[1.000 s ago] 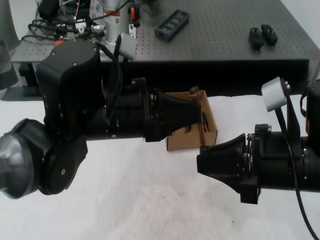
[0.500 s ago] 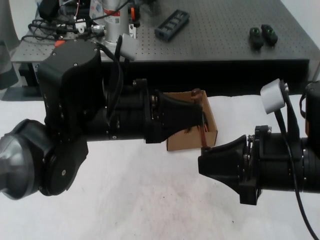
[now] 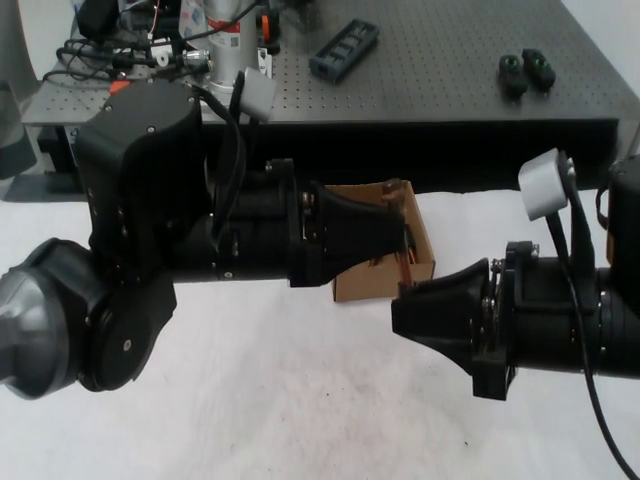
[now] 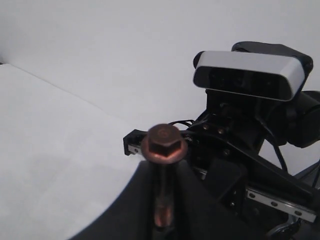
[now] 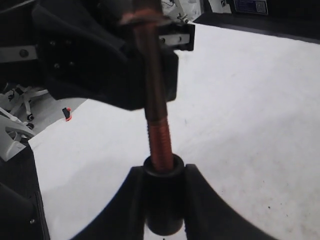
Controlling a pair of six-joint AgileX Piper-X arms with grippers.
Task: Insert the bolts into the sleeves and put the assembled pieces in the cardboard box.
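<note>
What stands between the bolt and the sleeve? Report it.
Nothing visible does. The bolt, held by the left gripper, has its threaded tip right at the mouth of the black sleeve held by the right gripper.

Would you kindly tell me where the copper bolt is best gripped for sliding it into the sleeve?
Take the bolt by its plain shank below the hex head, from the sides; the threaded end must remain free to enter the sleeve.
</note>
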